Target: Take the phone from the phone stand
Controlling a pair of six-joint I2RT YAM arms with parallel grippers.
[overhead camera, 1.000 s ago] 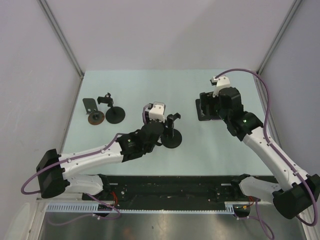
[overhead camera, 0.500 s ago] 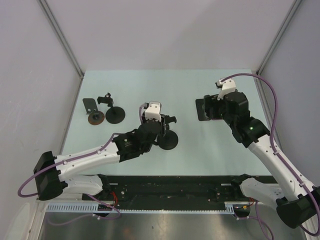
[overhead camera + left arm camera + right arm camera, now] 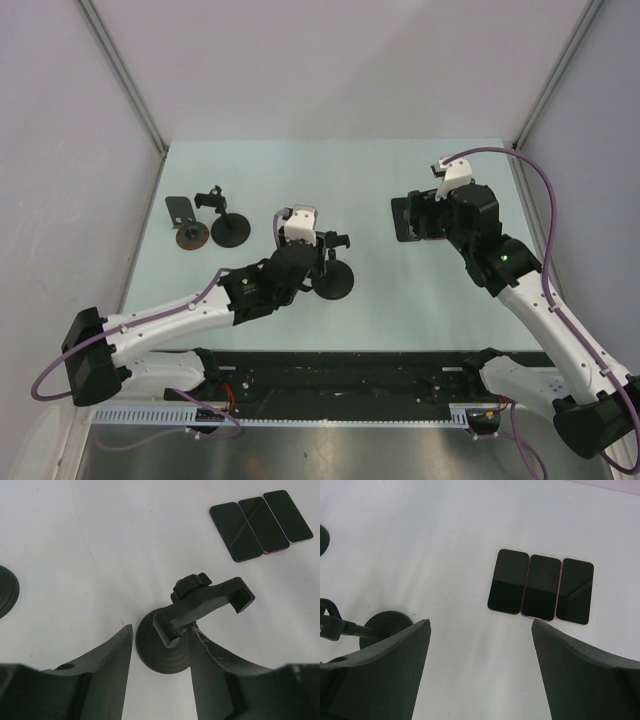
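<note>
A black phone stand with a round base and an empty clamp stands mid-table. My left gripper is half open and closing, with its fingers either side of the stand's stem. Its right finger is against the stem. Three dark phones lie flat side by side on the table at the right, also seen in the left wrist view. My right gripper hovers well above and in front of them, wide open and empty. No phone sits in any stand.
A second black stand and a small bracket on a brown disc stand at the far left. Grey walls close the table on the left, back and right. The mid-table stand's base shows at the left of the right wrist view.
My left gripper has drawn back to the left, and the stand has shifted slightly left with it. My right gripper has barely moved.
</note>
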